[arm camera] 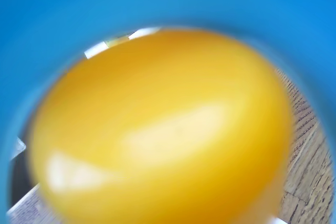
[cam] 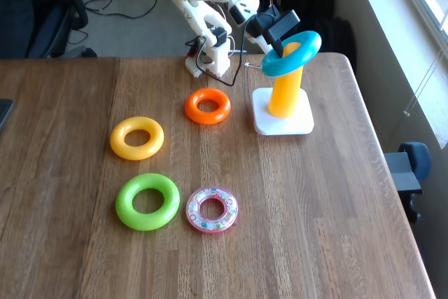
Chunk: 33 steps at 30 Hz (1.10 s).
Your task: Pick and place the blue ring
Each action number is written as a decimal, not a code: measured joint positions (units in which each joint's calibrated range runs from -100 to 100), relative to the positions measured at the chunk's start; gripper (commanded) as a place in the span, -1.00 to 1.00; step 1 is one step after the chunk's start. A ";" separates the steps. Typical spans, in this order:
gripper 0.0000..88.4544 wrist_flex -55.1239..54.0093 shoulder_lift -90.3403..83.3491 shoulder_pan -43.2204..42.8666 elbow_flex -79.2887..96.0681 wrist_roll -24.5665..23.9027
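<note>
Blue ring (cam: 292,54) tilted (over post (cam: 285,92)).

Wooden table (cam: 336,229) has an orange ring (cam: 208,106), yellow ring (cam: 136,138), green ring (cam: 148,202) and a clear pink beaded ring (cam: 212,210) just beside the green one. Yellow peg (cam: 283,96) stands upright on its white base (cam: 283,122).

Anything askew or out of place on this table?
Only the blue ring: it sits tilted over the top of the yellow peg, held by the gripper, not yet dropped level. The other rings lie flat.
</note>
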 measured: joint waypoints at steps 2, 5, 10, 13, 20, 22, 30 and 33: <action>-0.85 -0.32 0.00 -0.08 0.36 0.00; -0.66 -0.64 0.00 -0.08 0.89 0.00; -0.25 -1.03 0.00 -0.08 0.98 0.00; -0.13 -1.03 0.00 -0.08 0.98 0.00; -0.17 -1.27 0.00 2.52 0.98 0.29; -0.18 -1.35 -0.08 4.02 0.98 0.29; -0.19 -3.97 0.08 8.51 0.80 0.34; -0.19 -3.97 0.08 8.59 0.80 0.34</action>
